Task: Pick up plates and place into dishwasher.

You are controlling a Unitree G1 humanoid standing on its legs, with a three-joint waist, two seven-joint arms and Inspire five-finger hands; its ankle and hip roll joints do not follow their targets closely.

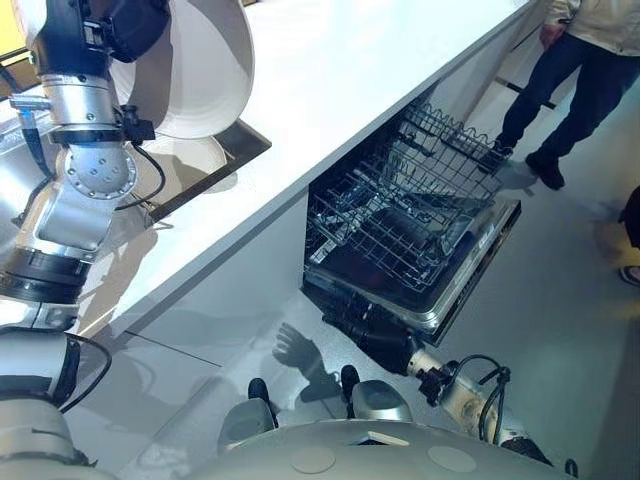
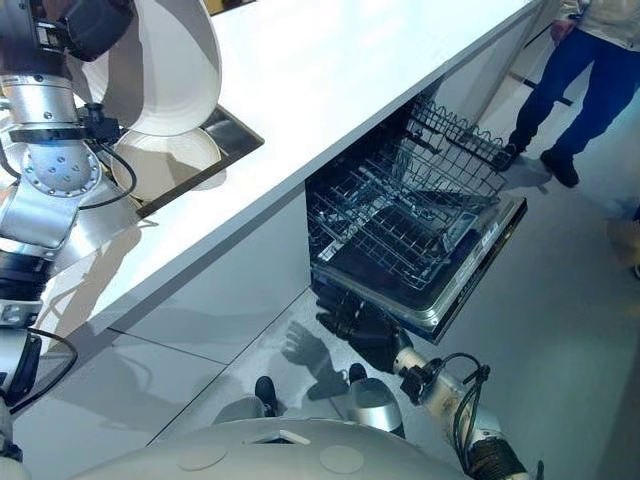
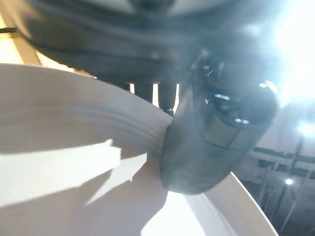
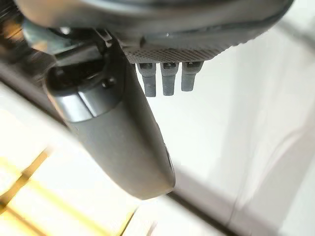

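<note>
The left hand's (image 3: 211, 132) fingers (image 3: 154, 91) are curled behind the rim of a white plate (image 3: 74, 123), with the thumb pressed onto its inner face, so the plate is pinched between them. The hand holds this plate tilted on edge, raised clear above the white table (image 1: 350, 90).

The right hand's (image 4: 118, 132) fingers (image 4: 167, 78) hang straight and loose beside the thumb, with nothing between them. The head views show this hand low down, just beside the lower edge of the dishwasher door (image 1: 480, 270), though I cannot tell whether it touches it.

There are two plates. One is in the left hand. The second plate (image 2: 170, 150) lies flat in the sink (image 1: 240, 150), which is set into the table directly below the raised plate.

There is one dishwasher (image 2: 420, 220) under the table edge. Its door is folded down and a wire rack (image 1: 400, 220) is drawn out over the door. I can make out no plates in the rack.

One person (image 1: 570, 80) in blue trousers and dark shoes stands on the floor past the far end of the dishwasher.
</note>
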